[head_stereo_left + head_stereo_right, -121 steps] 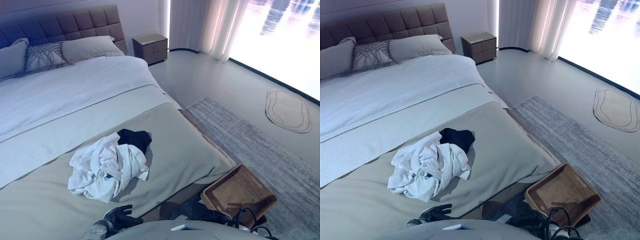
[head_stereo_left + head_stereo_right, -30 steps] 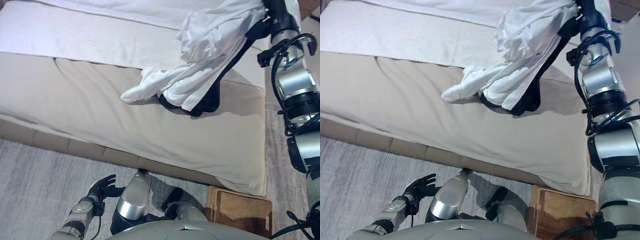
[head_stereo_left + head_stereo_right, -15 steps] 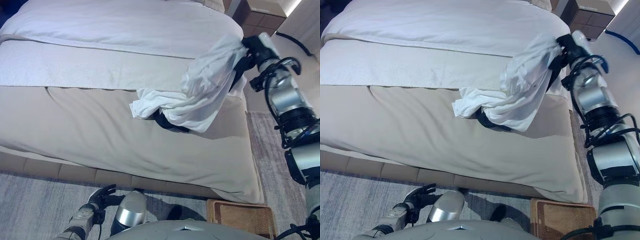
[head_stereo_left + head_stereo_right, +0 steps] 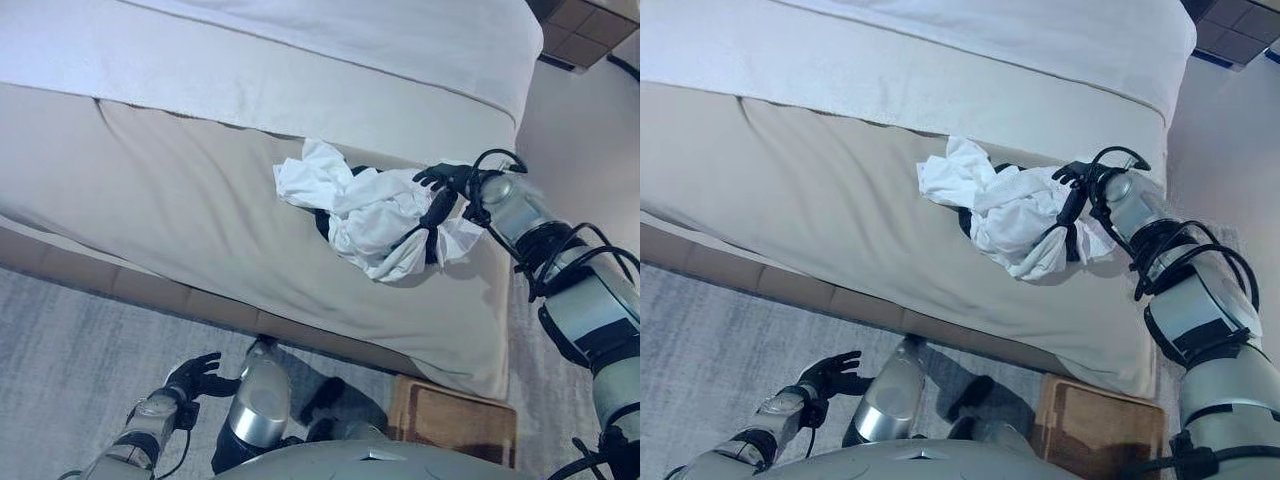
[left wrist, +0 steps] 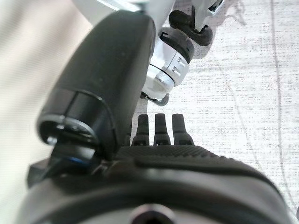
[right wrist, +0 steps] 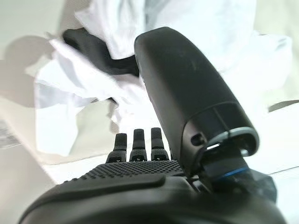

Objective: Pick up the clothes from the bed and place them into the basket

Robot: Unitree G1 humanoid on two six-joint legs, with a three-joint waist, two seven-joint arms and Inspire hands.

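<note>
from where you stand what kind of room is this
Most likely a bedroom: a wide made bed with white and beige covers, a grey rug on the floor beside it, and a nightstand at the far corner.

Soft, even daylight fills the room. The bed [image 4: 200,200] looks pale and slightly washed out at its white top. The clothes [image 4: 370,215] cast a faint shadow on the cover. A darker shadow falls on the rug [image 4: 70,350] below the bed edge. Both wrist views are blurred up close, with bright, overexposed backgrounds.
</note>
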